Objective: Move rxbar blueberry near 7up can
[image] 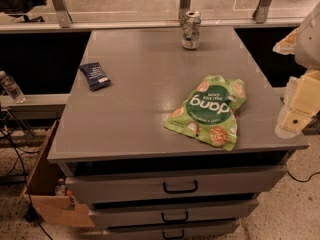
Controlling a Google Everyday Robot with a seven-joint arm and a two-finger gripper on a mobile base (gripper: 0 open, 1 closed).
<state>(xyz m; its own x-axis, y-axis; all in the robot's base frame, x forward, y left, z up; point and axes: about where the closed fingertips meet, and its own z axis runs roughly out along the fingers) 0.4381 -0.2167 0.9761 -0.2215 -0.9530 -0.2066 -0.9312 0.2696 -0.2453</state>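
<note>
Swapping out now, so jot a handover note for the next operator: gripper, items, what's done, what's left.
Gripper: at the view's right edge, beside the table, off its top, far from both items.
Rxbar: lying flat near the table's left edge, untouched.
Can: upright at the back edge, right of the middle.
Bag: front right, nearest the gripper.
Done: nothing; the bar lies well apart from the can.
Left: reach across, grasp the bar, set it beside the can.

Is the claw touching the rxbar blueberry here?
Apart. The camera view shows the claw beside the cabinet top's right edge, while the rxbar blueberry lies near the left edge, with the green dang bag between them.
</note>
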